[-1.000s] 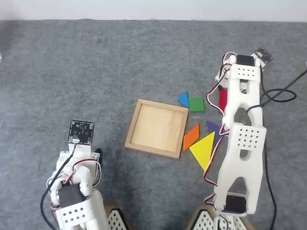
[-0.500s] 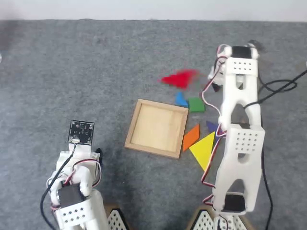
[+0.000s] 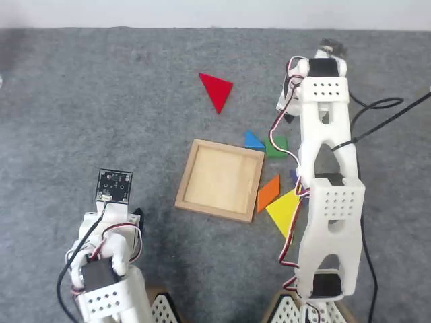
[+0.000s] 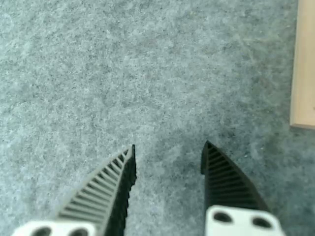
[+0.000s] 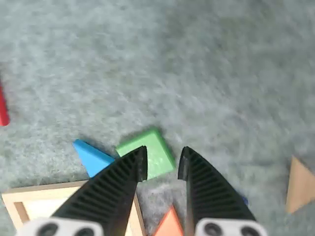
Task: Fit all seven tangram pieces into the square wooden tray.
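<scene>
Nothing fitted yet; all seven pieces left.
High view: tray [image 3: 221,180] empty, red triangle [image 3: 217,89] now lying well apart on the tabletop [image 3: 101,101], gone from beside the right arm a second ago. Left wrist view: left hand [image 4: 167,152] wide over bare tabletop. Right wrist view: right hand [image 5: 163,156] narrow, empty, above green square [image 5: 153,141], possibly touching.

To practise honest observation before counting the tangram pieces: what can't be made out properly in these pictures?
Red triangle: right wrist view, cut off by the edge, just a sliver.
Green square: high view, partly under the right arm.
Tan triangle: right wrist view, cut off by the edge.
Wooden tray: left wrist view, one rim, the rest beyond the edge.
</scene>
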Action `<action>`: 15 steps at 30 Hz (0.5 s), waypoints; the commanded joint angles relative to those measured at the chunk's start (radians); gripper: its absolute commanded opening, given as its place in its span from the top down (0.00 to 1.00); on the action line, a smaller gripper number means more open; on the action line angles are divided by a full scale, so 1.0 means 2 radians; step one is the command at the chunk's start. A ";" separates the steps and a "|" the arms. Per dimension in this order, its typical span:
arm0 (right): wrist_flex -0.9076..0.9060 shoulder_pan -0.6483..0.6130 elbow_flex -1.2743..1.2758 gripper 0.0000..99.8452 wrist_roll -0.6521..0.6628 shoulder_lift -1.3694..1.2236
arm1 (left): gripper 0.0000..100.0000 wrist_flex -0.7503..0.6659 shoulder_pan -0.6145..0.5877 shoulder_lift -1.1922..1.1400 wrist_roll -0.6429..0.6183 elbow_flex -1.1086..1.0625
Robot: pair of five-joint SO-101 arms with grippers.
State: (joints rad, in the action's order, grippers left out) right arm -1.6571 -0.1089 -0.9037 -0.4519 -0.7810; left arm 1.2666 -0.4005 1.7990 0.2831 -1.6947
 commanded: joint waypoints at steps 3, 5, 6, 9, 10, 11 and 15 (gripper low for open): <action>-0.004 -0.010 -0.010 0.89 0.087 0.042 | 0.79 0.001 0.002 0.009 -0.004 0.006; -0.036 -0.007 -0.012 0.90 0.122 0.046 | 0.79 0.001 0.002 0.009 -0.004 0.006; -0.054 -0.006 -0.012 0.93 0.142 0.051 | 0.79 0.001 0.002 0.009 -0.004 0.006; -0.072 -0.006 0.010 0.99 0.203 0.084 | 0.79 0.001 0.002 0.009 -0.004 0.006; -0.072 -0.004 0.032 0.99 0.207 0.105 | 0.79 0.001 0.002 0.009 -0.004 0.006; -0.072 -0.005 0.065 0.99 0.209 0.132 | 0.79 0.001 0.002 0.009 -0.004 0.006; -0.063 -0.030 0.295 0.98 0.242 0.274 | 0.79 0.001 0.002 0.009 -0.004 0.006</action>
State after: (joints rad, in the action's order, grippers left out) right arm -1.7538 -0.1243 -0.7104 -0.0284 -0.5462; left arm 1.2666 -0.4005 1.7990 0.2831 -1.6947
